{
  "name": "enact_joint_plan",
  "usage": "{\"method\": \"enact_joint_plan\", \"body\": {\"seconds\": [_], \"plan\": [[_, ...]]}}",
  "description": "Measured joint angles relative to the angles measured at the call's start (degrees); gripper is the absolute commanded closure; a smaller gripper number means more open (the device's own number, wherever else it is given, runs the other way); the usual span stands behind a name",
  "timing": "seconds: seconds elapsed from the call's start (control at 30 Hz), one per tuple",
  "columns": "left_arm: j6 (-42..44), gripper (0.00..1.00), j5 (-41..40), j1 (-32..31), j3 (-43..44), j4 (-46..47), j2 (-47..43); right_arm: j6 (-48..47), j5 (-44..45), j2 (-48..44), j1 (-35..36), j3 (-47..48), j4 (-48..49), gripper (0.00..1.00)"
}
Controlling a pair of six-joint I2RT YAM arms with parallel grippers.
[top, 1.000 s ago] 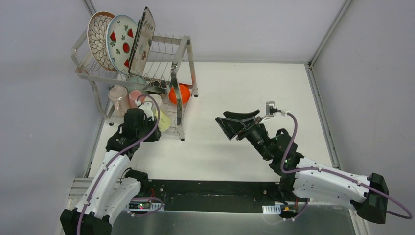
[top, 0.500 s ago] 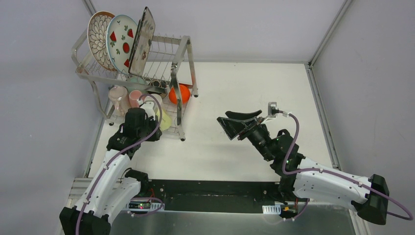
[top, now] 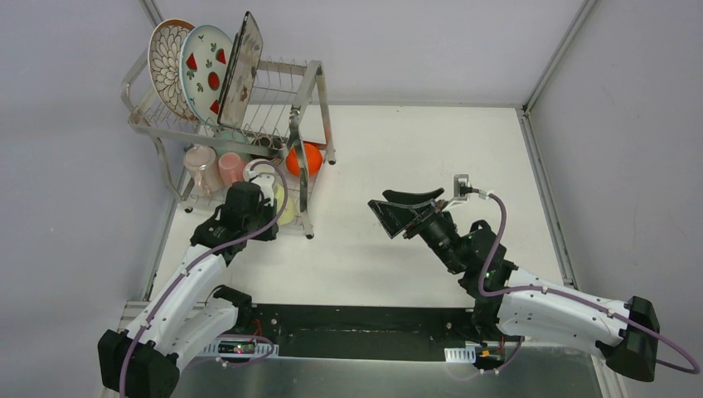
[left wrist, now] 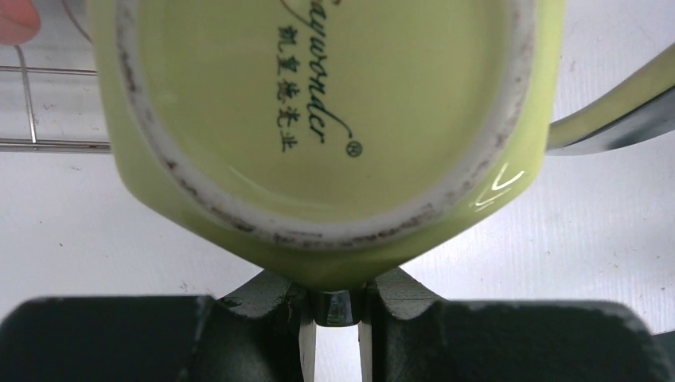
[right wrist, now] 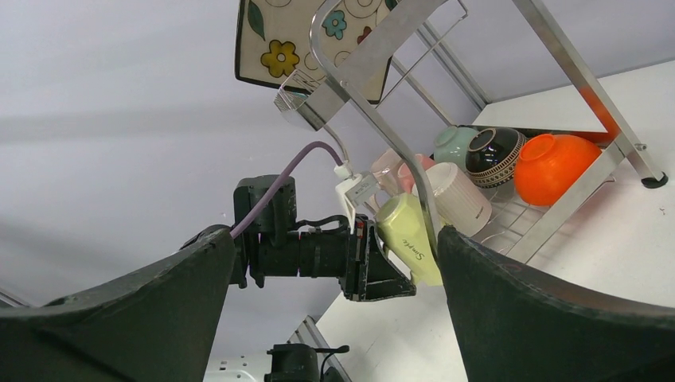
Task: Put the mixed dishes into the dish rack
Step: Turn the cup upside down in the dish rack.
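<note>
Evidently to slot it beside the white mug point(right wrist: 460, 199), the left gripper point(left wrist: 335, 317) pinches the yellow mug point(left wrist: 318, 119) tilted at the dish rack's point(top: 307, 91) lower tier, near the tabletop's far-left corner. The right gripper point(top: 402, 209) hangs spread and empty mid-table, probably keeping clear.

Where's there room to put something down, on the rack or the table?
The rack's upper shelf is bare right of the three plates. The table is open between rack and right arm. The lower shelf is crowded with mugs and bowls.
</note>
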Motion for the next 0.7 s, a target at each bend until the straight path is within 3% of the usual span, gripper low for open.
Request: {"method": "enact_joint_plan", "body": {"seconds": [0.3, 0.7], "plan": [[1.07, 1.0, -4.22, -5.49, 0.76, 1.64, 4.31, 0.0, 0.04, -0.87, 0.0, -0.02, -0.9, 0.0], [1.07, 1.0, -8.5, -5.88, 0.87, 5.73, 8.35, 0.0, 0.28, -1.64, 0.0, -0.02, -1.49, 0.0]]}}
